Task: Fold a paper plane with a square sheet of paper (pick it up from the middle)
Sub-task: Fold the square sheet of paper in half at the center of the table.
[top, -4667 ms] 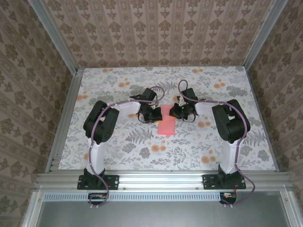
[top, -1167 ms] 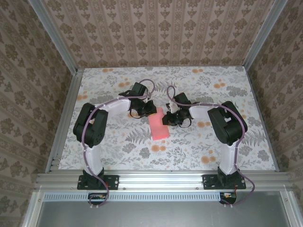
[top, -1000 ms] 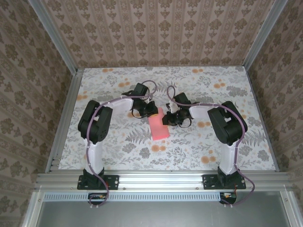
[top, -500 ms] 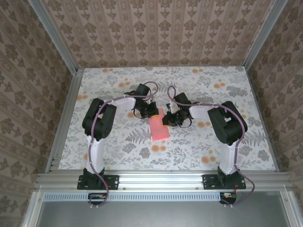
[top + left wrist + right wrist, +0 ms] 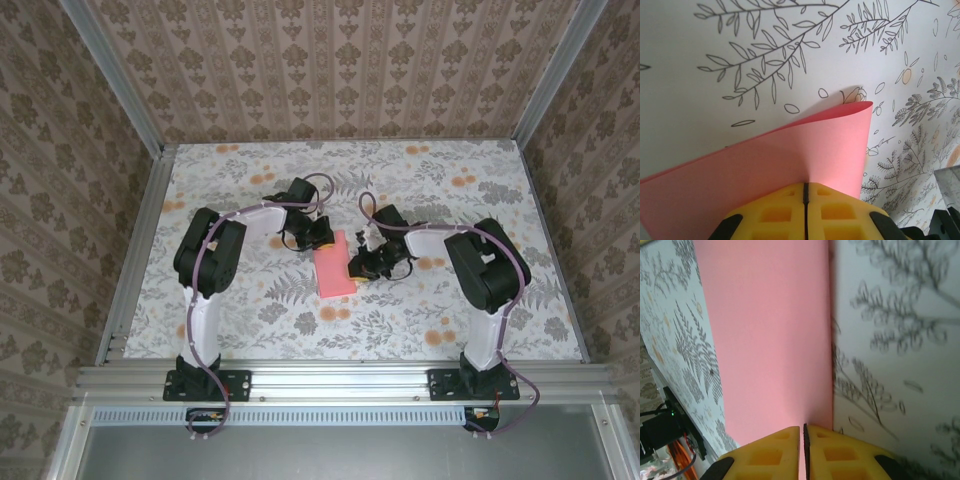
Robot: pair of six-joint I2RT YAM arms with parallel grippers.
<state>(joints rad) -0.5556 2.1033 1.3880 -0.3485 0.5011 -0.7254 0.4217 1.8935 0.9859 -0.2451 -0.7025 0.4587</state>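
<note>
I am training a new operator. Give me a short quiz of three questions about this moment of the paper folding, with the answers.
1. True or false: the pink paper lies at the far right corner of the table.
2. Choose one: the left gripper is A) wide open, B) shut, C) holding a pen.
3. Fill in: in the top view, the right gripper stands at the paper's ____ edge.

Key: 1 false; 2 B; 3 right.
</note>
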